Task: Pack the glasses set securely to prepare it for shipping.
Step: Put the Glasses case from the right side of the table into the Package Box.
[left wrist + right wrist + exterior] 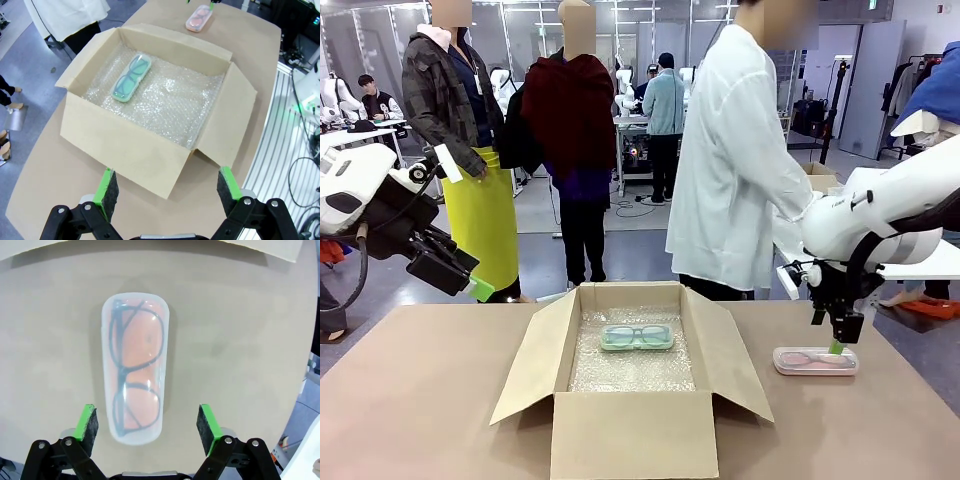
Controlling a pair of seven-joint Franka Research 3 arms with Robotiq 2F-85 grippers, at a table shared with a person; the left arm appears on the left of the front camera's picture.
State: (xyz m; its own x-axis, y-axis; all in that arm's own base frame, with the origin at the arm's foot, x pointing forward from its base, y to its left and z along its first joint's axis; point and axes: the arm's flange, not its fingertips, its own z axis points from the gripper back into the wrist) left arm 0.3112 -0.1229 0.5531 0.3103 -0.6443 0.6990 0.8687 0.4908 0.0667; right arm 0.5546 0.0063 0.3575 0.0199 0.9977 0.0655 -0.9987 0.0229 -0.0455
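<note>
Glasses set [131,77] is split: mint case [636,337] on bubble wrap [630,372] inside the box [630,440], pink case [815,360] on the desk [420,400]. I see my right tool [145,412] spread over it, left tool [166,174] spread, aloft.

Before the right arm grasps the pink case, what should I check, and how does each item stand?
1. Right jaws open: ok.
2. Pink case lies flat on the table, between the right jaws: ok.
3. Jaws low enough to grip it: not yet.
4. Mint green case already in the box: ok.
5. Bubble wrap beside it free: ok.
6. Left jaws open, off the box: ok.
</note>
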